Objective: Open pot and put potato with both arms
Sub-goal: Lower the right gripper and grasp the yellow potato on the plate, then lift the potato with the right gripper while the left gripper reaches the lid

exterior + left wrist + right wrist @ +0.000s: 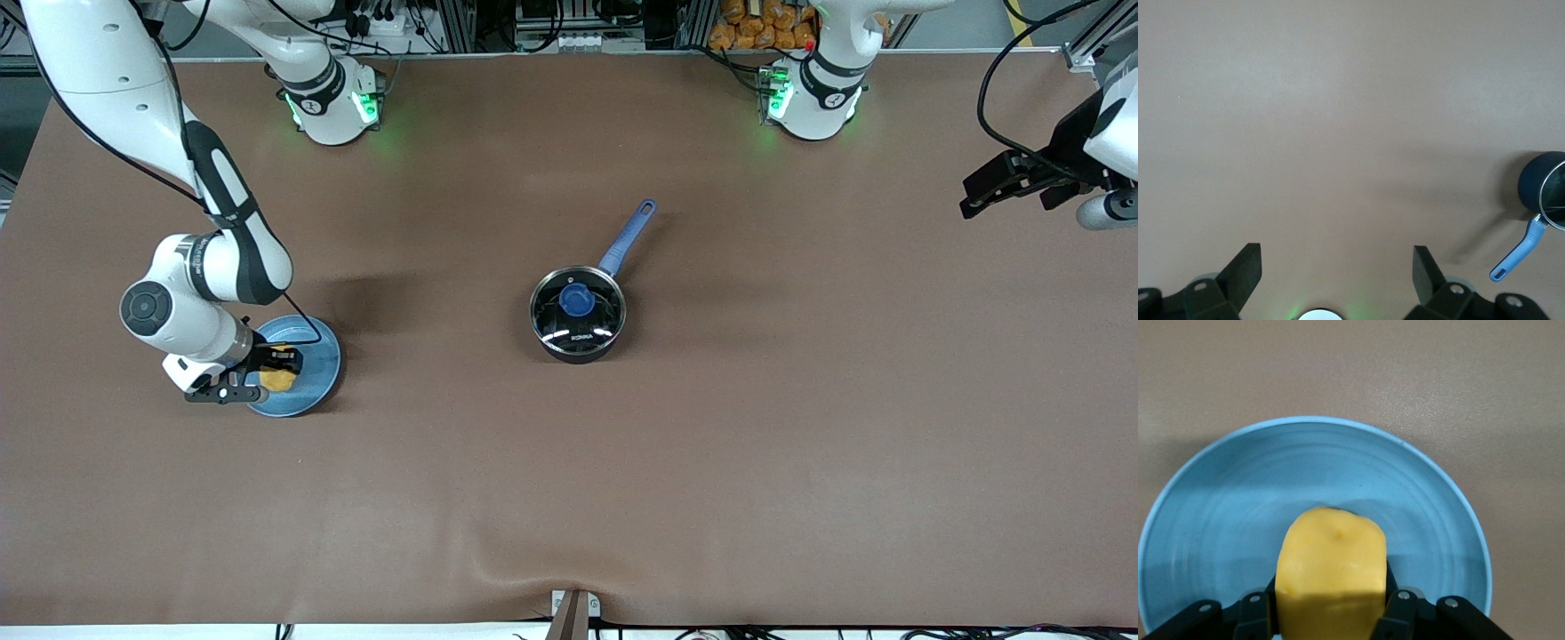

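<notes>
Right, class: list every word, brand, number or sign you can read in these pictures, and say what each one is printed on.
Small lettering on a robot arm, and short white lettering on the glass lid of the pot, near the rim closest to the front camera; too small to read.
Potato, plate, table: no text.

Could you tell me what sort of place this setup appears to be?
Probably a robotics lab: a brown-covered table with only a pot and a plate, and metal framing with cables at the arms' bases.
</notes>
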You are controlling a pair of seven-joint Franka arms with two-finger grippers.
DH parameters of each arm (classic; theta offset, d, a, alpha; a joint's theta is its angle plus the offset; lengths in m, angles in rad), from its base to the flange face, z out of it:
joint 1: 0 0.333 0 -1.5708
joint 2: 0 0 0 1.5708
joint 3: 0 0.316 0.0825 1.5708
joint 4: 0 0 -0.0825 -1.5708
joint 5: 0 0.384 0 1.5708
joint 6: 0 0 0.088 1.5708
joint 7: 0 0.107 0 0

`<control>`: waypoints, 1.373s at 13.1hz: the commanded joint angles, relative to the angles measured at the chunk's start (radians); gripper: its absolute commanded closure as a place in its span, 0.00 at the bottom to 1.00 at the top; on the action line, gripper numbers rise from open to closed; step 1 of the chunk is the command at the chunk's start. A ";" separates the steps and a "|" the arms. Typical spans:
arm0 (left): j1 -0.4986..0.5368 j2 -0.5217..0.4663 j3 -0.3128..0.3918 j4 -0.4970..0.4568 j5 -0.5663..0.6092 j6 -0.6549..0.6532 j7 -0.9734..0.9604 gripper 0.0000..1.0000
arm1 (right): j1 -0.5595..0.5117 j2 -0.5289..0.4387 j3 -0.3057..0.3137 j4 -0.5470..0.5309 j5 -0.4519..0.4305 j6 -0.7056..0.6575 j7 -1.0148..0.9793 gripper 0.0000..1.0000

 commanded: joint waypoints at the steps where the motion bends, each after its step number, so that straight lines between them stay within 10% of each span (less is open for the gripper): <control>1: 0.007 0.005 -0.007 0.009 -0.005 -0.011 0.001 0.00 | -0.014 -0.124 0.015 -0.019 0.004 -0.108 -0.027 1.00; 8: -0.017 0.018 -0.008 0.015 -0.003 -0.007 0.001 0.00 | -0.008 -0.351 0.016 -0.007 0.005 -0.289 -0.025 1.00; 18: -0.172 0.133 -0.016 0.036 -0.038 0.050 -0.071 0.00 | -0.011 -0.519 0.010 0.324 0.007 -0.914 -0.017 1.00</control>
